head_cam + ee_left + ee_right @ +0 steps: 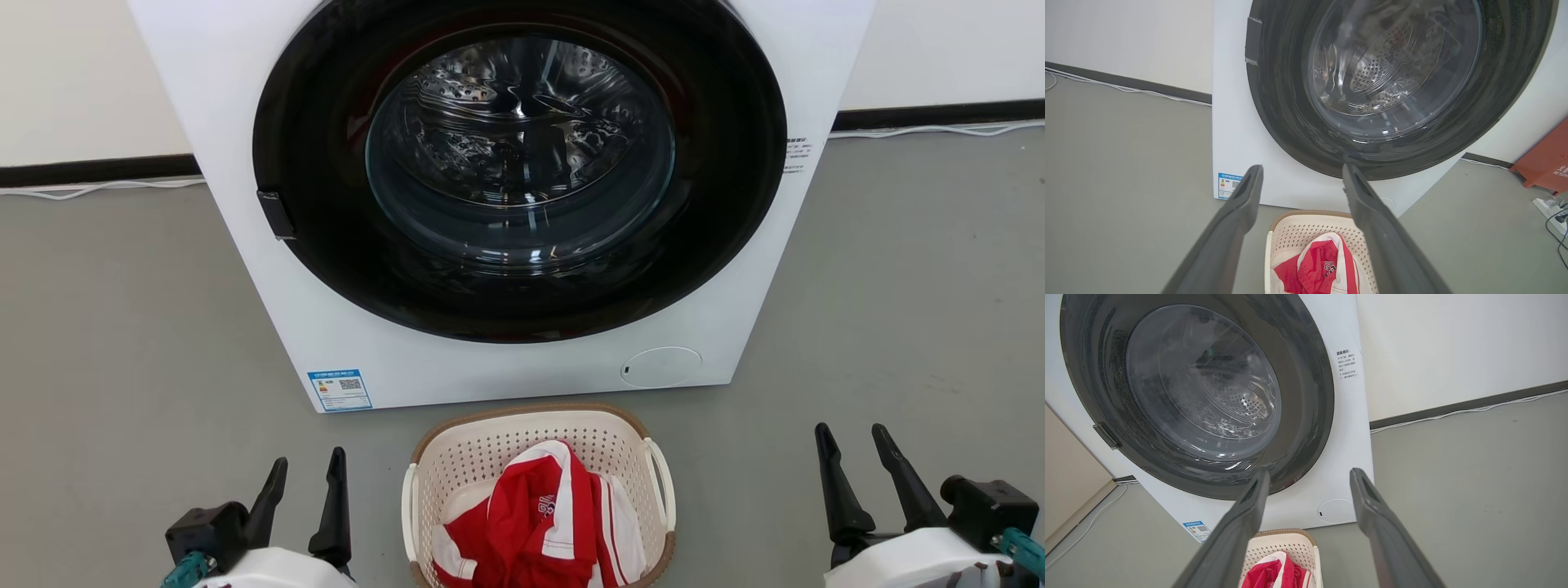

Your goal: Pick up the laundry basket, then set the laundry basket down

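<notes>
The laundry basket [482, 453] stands on the grey floor just in front of the washer, cream and perforated with a brown rim and white loop handles on both sides. A red and white garment [543, 523] lies crumpled inside it. My left gripper [306, 474] is open at the lower left, well clear of the basket's left handle. Open too, my right gripper [853, 445] sits at the lower right, farther from the right handle. In the left wrist view the basket [1290, 234] shows between my open fingers. Its corner [1298, 543] appears low in the right wrist view.
A white front-loading washer [343, 327] with a closed dark round door [522, 171] rises right behind the basket. White cables run along the baseboard [90, 171]. A red box [1545, 163] and a power strip [1549, 206] lie off to the washer's right.
</notes>
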You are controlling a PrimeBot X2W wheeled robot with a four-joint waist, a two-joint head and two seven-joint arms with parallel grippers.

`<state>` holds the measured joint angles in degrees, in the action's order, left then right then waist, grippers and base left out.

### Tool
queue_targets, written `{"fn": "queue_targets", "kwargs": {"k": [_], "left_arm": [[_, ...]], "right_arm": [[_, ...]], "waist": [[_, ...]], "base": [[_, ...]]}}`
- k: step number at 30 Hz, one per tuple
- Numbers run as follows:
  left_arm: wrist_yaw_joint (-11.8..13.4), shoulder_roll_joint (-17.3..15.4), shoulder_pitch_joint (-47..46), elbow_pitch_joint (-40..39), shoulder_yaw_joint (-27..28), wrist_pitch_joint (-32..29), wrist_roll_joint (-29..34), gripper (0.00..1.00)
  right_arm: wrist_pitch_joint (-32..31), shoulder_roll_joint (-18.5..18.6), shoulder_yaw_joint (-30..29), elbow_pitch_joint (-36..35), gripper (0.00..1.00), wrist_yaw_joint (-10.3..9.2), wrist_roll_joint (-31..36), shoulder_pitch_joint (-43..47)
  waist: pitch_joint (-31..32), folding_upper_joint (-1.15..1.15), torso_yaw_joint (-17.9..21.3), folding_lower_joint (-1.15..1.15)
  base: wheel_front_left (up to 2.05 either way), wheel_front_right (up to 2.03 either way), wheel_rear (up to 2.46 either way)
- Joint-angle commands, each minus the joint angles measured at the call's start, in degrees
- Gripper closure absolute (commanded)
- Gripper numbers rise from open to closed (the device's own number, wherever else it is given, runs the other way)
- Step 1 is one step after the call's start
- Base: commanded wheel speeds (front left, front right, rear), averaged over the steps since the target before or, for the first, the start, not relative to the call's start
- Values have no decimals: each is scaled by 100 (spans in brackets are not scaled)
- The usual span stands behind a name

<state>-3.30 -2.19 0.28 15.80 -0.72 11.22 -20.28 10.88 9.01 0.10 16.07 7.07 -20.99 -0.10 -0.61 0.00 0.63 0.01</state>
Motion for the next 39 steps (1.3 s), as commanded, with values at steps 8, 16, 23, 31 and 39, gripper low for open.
{"fn": "queue_targets", "kwargs": {"k": [8,16,23,31,39], "left_arm": [[-2,-64,-74,-188,158,220,737,0],[28,-68,-51,-172,122,338,1173,0],[52,-69,-48,-150,112,378,1309,0],[37,-69,-72,-95,132,378,1294,0],[29,-69,-77,-83,123,378,1293,0]], "right_arm": [[254,166,132,-21,0,39,674,-208],[372,196,130,-4,0,41,1088,-205],[412,197,123,36,0,42,1173,-200],[412,194,120,63,0,42,1118,-214],[412,174,107,45,0,42,1072,-204]], "waist": [[-13,0,2,0],[-13,0,-2,0],[-18,0,5,0],[-22,0,18,0],[-55,0,12,0]], "base": [[0,0,0],[0,0,0],[0,0,0],[0,0,0],[0,0,0]]}}
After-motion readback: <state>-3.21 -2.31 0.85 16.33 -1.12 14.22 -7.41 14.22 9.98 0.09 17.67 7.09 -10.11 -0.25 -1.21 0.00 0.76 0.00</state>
